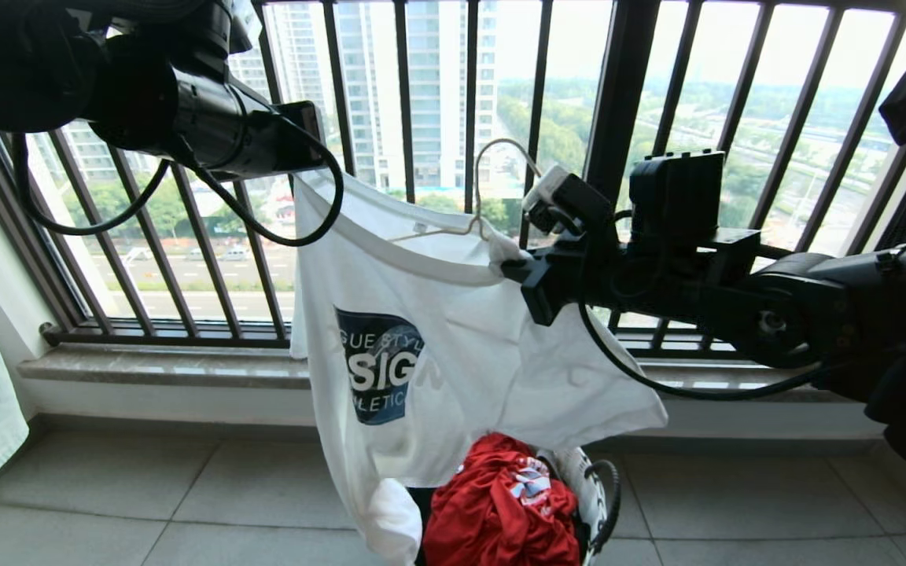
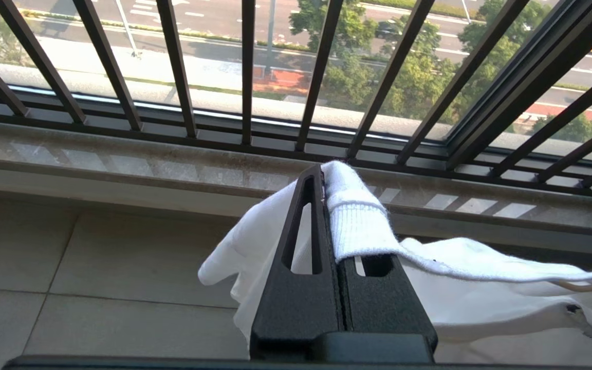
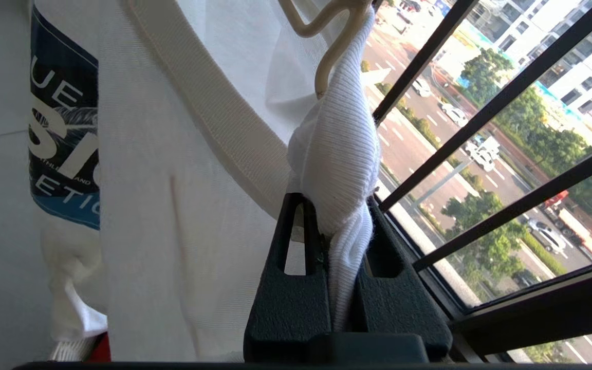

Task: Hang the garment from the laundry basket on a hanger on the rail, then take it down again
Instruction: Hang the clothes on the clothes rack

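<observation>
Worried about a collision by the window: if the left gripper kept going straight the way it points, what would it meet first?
Probably the stone window ledge below the black balcony railing; depth is unclear. The left gripper is shut on the T-shirt collar.

The pale tiled floor (image 1: 107,495) is carrying my laundry basket (image 1: 598,491), which is sitting at six o'clock below me. Red cloth (image 1: 500,511) is piling up inside it, against the basket's three o'clock wall.

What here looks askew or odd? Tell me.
The T-shirt hangs lopsided: the left gripper and right gripper pinch its collar at unequal heights, with the hanger loose in the neck opening.
</observation>
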{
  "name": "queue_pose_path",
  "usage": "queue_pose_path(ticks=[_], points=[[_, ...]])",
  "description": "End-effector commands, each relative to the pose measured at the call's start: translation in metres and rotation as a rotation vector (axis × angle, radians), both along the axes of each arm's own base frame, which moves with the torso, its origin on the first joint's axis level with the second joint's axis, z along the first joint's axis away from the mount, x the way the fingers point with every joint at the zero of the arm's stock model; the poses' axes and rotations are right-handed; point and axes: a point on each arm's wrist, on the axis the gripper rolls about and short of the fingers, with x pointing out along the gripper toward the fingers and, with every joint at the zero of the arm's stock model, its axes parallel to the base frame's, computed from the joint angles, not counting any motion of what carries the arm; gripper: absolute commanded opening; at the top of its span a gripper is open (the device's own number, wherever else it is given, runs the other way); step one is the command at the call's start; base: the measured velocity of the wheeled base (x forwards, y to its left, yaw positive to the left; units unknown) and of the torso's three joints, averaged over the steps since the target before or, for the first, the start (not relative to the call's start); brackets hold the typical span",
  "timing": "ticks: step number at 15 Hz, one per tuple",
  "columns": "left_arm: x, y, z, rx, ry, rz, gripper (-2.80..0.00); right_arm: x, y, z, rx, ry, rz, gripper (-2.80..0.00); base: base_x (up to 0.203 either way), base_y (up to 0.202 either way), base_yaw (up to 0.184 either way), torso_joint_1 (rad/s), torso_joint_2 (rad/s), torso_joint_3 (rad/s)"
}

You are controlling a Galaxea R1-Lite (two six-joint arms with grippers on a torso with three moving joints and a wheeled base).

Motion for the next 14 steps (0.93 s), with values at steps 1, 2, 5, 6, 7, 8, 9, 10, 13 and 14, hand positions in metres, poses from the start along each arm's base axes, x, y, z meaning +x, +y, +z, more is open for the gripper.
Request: queue_pose_path(ticks=[1,2,5,6,7,8,9,10,13,14], points=[[0.0,-0.002,-0.001,-0.015,0.006,0.0,-2.8,0.014,0.011,-0.009,0.01,0.019,-0.036,-2.8,0.0,0.0,0.0,0.0,0.0,0.0],[-0.001,-0.002,-0.001,-0.029,0.006,0.004,-2.8,0.016,0.013,-0.009,0.026,0.025,-0.054,-2.8,0.0,0.0,0.0,0.0,0.0,0.0],[-0.001,-0.002,-0.001,-0.061,0.008,0.012,-2.8,0.016,0.012,-0.006,0.026,0.014,-0.111,-2.8,0.0,0.0,0.0,0.0,0.0,0.0],[-0.001,-0.002,0.0,-0.081,0.003,0.017,-2.8,0.017,0.011,-0.006,0.024,0.01,-0.122,-2.8,0.0,0.0,0.0,0.0,0.0,0.0],[0.001,-0.003,0.0,-0.091,-0.005,0.02,-2.8,0.017,0.012,-0.005,0.031,-0.002,-0.124,-2.8,0.0,0.0,0.0,0.0,0.0,0.0],[0.002,-0.003,0.001,-0.098,-0.015,0.025,-2.8,0.017,0.012,-0.002,0.046,-0.033,-0.124,-2.8,0.0,0.0,0.0,0.0,0.0,0.0],[0.003,-0.002,0.0,-0.095,-0.016,0.034,-2.8,0.016,0.011,-0.002,0.049,-0.045,-0.126,-2.8,0.0,0.0,0.0,0.0,0.0,0.0],[0.004,0.001,0.001,-0.092,-0.019,0.051,-2.8,0.013,0.008,-0.001,0.047,-0.05,-0.129,-2.8,0.0,0.0,0.0,0.0,0.0,0.0],[0.009,0.012,0.004,-0.098,-0.049,0.088,-2.8,0.015,0.0,-0.003,-0.005,-0.076,-0.147,-2.8,0.0,0.0,0.0,0.0,0.0,0.0],[0.008,0.013,0.005,-0.1,-0.052,0.09,-2.8,0.016,-0.001,-0.005,-0.016,-0.075,-0.166,-2.8,0.0,0.0,0.0,0.0,0.0,0.0]])
